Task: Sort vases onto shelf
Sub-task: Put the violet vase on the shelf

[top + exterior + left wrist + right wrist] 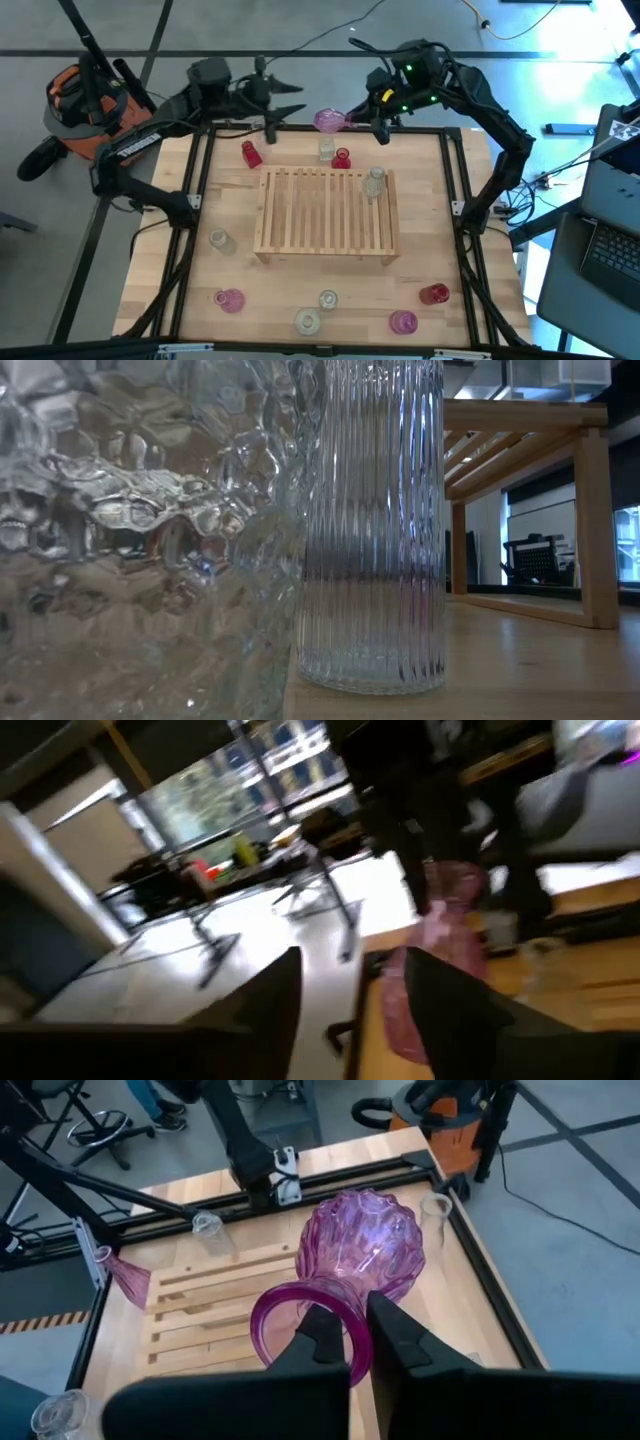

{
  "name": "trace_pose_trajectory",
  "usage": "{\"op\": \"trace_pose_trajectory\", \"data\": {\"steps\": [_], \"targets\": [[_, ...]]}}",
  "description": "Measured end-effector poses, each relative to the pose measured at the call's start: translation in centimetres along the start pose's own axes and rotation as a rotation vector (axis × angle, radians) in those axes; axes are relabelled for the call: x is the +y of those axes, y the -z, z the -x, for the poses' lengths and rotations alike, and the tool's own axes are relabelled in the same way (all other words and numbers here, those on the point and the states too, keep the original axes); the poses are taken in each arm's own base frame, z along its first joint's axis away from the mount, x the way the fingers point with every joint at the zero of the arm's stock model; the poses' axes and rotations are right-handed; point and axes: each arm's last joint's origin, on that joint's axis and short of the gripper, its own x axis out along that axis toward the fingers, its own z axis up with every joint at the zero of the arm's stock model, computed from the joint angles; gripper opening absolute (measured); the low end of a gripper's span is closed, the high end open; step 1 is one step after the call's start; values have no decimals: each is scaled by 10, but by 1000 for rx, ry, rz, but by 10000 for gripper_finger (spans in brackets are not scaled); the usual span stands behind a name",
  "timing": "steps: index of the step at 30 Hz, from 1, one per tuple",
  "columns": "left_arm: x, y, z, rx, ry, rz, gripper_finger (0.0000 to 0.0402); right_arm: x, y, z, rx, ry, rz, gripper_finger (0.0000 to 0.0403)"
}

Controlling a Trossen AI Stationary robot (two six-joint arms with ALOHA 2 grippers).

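My right gripper (364, 116) (348, 1318) hangs over the table's far edge, shut on a pink bulbous vase (328, 121) (362, 1250). My left gripper (290, 100) (350, 1010) is open just left of that vase, pointing at it, and sees it as a pink blur (452, 900). The slatted shelf (320, 215) lies mid-table with one clear vase (374, 182) standing on its far right corner. Two red vases (250, 154) (342, 158) and a clear one (327, 150) stand on the table beyond the shelf. My right gripper holds the pink vase by the rim of its mouth (362, 1348), one finger inside the opening and one outside. The fingers come slanting down from the table's right. The vase is lifted clear and lies on its side, body toward the left arm.
More vases stand near the table's near edge: pink (230, 300), two clear (327, 298) (307, 321), pink (402, 321), red (433, 293); one clear vase (220, 240) is left of the shelf. In the low view, a ribbed vase (372, 530) and a dimpled one (140, 530) fill the foreground.
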Motion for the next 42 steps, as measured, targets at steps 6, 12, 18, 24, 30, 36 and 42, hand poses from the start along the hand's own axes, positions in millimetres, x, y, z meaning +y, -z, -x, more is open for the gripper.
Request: {"op": "trace_pose_trajectory", "data": {"steps": [6,12,18,24,30,36,42], "targets": [[-9,-11,-30,115,47,41,257,-1,0,1,-1,45,3,0],[-30,-9,-63,263,132,-84,289,-4,0,-6,5,54,1,0],[-40,-11,-80,313,68,-202,293,-8,-1,-17,6,32,0,0],[-45,2,-86,407,95,-203,278,-9,-2,-24,1,9,2,0],[-46,1,-90,428,9,-230,224,-10,-3,-24,-5,12,10,0],[-48,-1,-90,420,-13,-250,145,-10,-4,-24,-17,17,26,0],[-49,-3,-90,432,-39,-255,117,-10,-5,-24,-29,14,36,0]]}}
